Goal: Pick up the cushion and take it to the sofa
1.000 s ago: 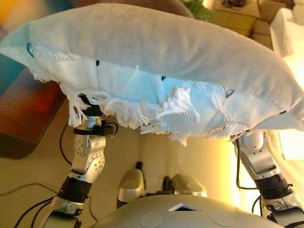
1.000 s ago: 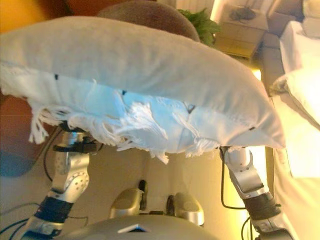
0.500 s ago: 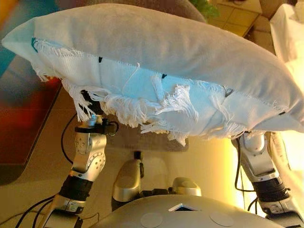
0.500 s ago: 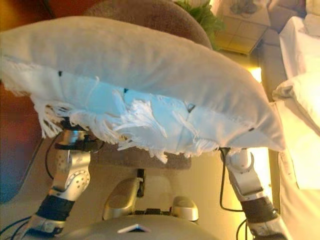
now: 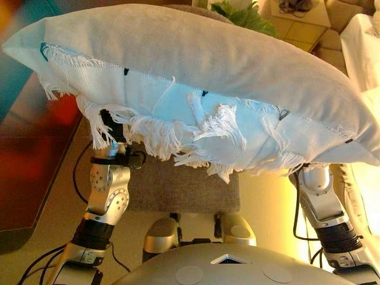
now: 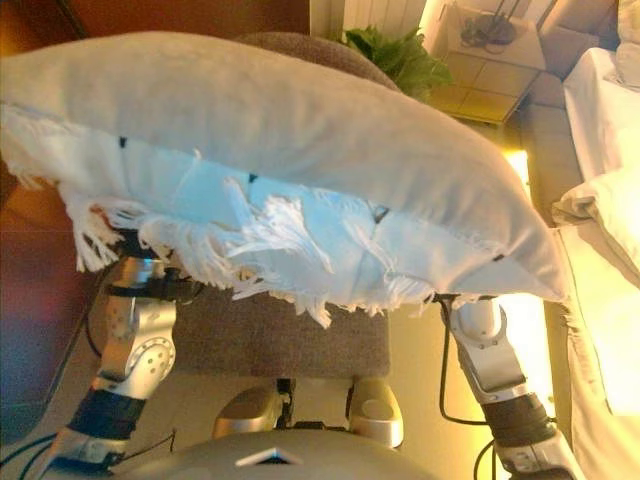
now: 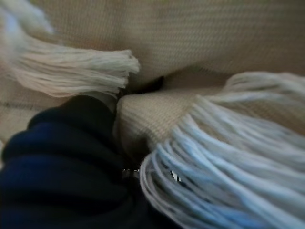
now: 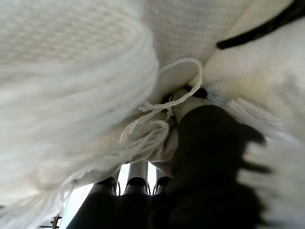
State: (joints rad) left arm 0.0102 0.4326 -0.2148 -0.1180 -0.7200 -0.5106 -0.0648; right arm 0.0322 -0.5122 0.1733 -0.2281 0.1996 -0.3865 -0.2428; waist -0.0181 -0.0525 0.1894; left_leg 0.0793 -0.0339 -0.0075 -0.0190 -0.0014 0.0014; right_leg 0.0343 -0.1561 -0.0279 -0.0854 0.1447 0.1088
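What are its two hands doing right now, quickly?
Left hand: under the cushion, holding it.
Right hand: under the cushion too, holding it.

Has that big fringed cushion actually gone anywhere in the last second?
Yes. The cushion fills the same part of the head views throughout, while the brown seat and plant behind slide, so the camera itself has shifted with it.
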